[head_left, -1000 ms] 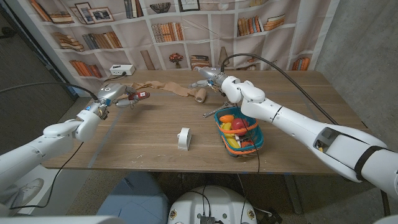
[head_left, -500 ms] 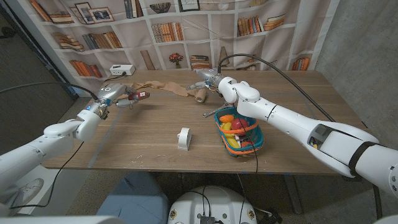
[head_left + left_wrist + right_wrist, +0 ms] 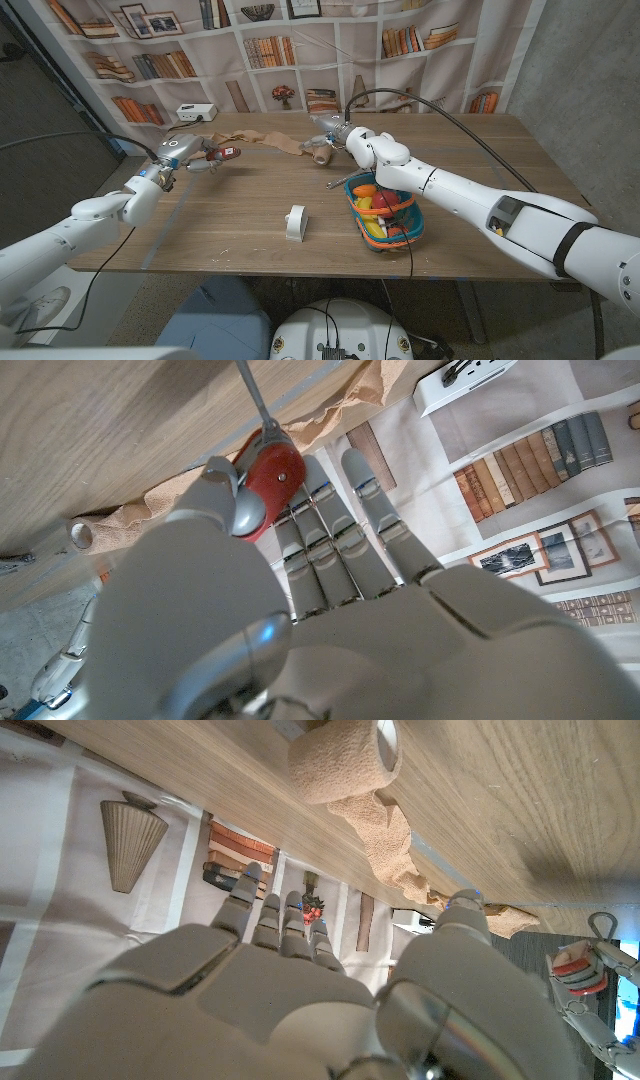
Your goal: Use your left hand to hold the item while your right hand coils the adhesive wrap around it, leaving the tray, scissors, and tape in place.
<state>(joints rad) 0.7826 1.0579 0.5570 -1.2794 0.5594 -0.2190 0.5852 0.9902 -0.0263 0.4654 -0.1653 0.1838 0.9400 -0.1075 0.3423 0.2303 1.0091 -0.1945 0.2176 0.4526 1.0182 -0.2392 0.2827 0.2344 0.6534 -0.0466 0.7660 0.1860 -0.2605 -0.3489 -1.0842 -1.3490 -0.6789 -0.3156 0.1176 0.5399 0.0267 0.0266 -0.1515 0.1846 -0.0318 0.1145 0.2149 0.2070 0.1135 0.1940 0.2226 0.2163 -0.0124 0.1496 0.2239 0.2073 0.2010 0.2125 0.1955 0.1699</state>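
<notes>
Two hands at work, head view first: left hand (image 3: 190,156) gripping red-handled item (image 3: 226,153) above far left of table (image 3: 230,215); tan wrap (image 3: 275,144) trailing loose from it to roll (image 3: 322,153) lying beside right hand (image 3: 335,131). Tray (image 3: 385,212), scissors (image 3: 340,181), white tape (image 3: 295,222) undisturbed.

Left wrist: fingers (image 3: 330,530) closed against red handle (image 3: 272,470).

Right wrist: fingers (image 3: 285,925) spread, apparently holding nothing, roll (image 3: 345,765) just ahead.

Coiling barely begun, if at all; most wrapping left.

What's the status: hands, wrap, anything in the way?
Left hand grips red-handled tool. Right hand open, at wrap roll, not holding. Wrap's loose tail trails across table. Basket beside right arm.
</notes>
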